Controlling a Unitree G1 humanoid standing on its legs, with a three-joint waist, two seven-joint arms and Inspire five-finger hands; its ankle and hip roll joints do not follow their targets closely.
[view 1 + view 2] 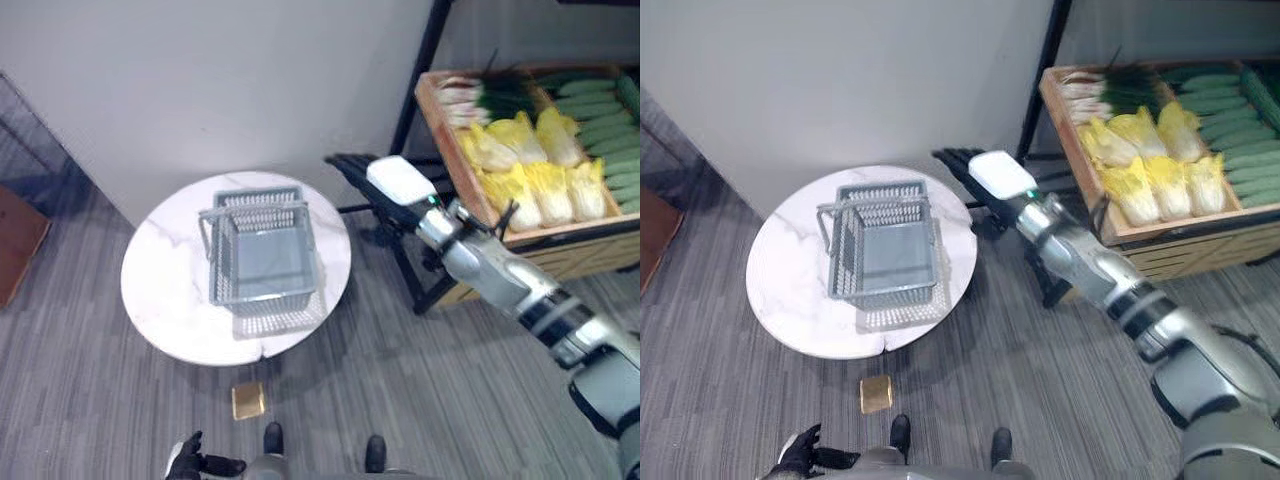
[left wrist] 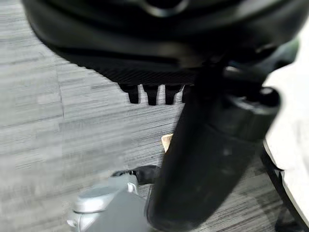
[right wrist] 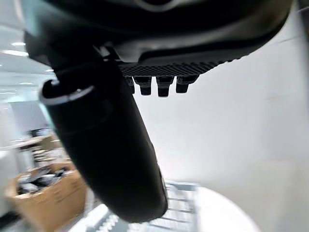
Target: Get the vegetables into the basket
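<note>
Right hand point(image 1: 352, 170) is held out level, well above basket point(image 1: 262, 262) height, fingers straight, holding nothing. Basket empty on the worktop point(image 1: 160, 290); vegetables point(image 1: 545, 165) all in the crate point(image 1: 560, 235) beyond it. Left hand point(image 1: 190, 462) spread, idle. Risk: arm swing clips basket, shoving it off.

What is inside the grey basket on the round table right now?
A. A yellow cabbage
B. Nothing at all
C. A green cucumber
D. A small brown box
B. The basket on the table shows only its bare grey bottom; the cabbages and cucumbers lie in the wooden crate, and the right hand is open and holds nothing.
</note>
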